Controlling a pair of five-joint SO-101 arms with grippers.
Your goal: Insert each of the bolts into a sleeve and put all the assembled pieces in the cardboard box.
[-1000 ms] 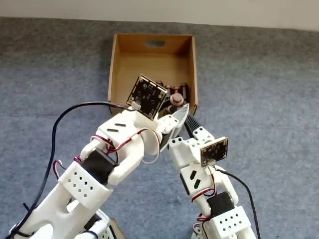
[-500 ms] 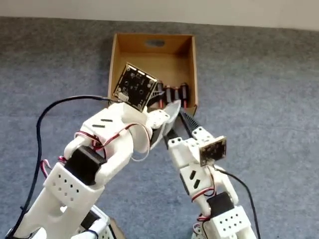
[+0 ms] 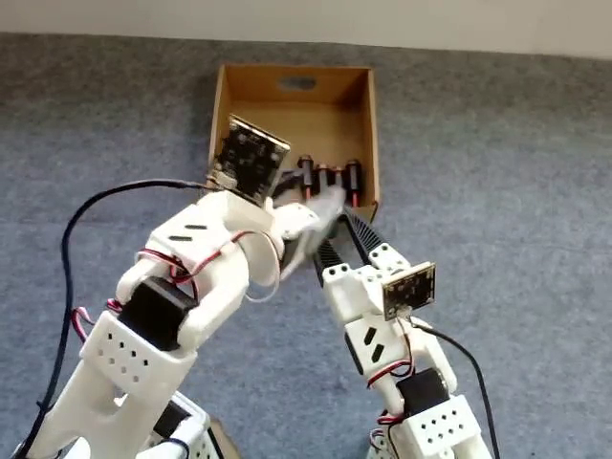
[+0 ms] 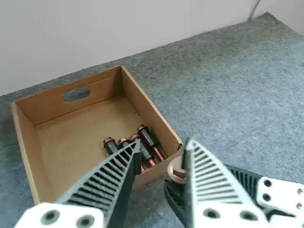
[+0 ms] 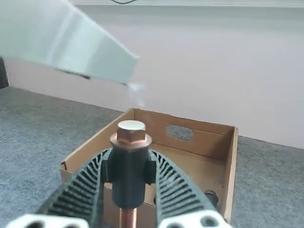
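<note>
My right gripper is shut on a black sleeve with a copper bolt through it, held upright just in front of the cardboard box. My left gripper is open and hovers above that piece; the bolt head shows between its fingers. In the high view the left gripper blurs over the right gripper at the box's near right corner. Several assembled pieces lie side by side inside the box against its near wall, and they appear again as assembled pieces in the left wrist view.
Grey carpet surrounds the box on all sides. The box's far wall has a hand slot. The far half of the box floor is bare. Cables trail from the left arm.
The left arm has swung left and its gripper has drawn back from the bolt head, still in motion. The right arm has kept still with the sleeve and bolt.
</note>
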